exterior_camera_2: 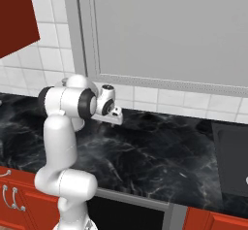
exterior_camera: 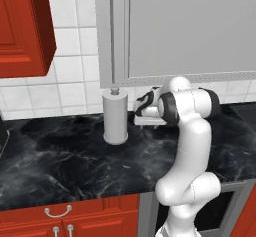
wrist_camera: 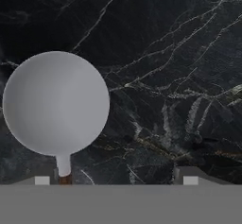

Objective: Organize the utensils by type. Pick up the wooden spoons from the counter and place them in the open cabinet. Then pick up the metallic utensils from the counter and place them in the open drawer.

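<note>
Hand view looks straight down at the counter (wrist_camera: 179,53), claw (wrist_camera: 116,176) spread wide with nothing between its tips. Just off its left tip sits a grey utensil's round head, with a brownish sliver (wrist_camera: 65,178) under it, possibly its handle, hard to say. Still hunting the first spoon; next, confirm that sliver and line up over it

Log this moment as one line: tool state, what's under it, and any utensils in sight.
tool: open, holding nothing | below: black counter, beside grey round-headed utensil | utensils: one in sight, grey and round-headed
</note>
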Robot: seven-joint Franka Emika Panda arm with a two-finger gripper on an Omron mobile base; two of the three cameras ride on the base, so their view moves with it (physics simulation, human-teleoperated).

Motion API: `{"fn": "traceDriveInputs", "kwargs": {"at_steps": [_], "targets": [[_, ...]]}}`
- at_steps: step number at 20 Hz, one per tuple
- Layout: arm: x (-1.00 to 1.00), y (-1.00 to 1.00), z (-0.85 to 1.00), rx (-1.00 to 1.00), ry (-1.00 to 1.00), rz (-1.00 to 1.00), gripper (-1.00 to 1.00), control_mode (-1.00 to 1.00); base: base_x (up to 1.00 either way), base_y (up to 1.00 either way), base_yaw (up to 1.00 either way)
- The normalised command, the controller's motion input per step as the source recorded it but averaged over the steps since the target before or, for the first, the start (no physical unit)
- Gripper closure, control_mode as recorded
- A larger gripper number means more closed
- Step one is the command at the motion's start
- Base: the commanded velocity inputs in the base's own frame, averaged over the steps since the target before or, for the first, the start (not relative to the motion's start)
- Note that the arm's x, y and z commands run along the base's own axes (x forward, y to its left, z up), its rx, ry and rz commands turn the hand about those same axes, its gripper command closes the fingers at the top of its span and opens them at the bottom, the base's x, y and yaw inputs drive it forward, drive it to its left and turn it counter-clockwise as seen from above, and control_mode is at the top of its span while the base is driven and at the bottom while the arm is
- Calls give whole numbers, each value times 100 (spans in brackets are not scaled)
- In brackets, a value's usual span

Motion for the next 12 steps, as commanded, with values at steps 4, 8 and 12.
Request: {"fn": "traceDriveInputs", "kwargs": {"at_steps": [4, 8, 12], "targets": [[-26, -45, -10, 0, 0, 0, -100, -100, 0, 0, 0], [-26, -45, -7, 0, 0, 0, -100, -100, 0, 0, 0], [-32, -33, -10, 0, -1, 0, -100, -100, 0, 0, 0]]}}
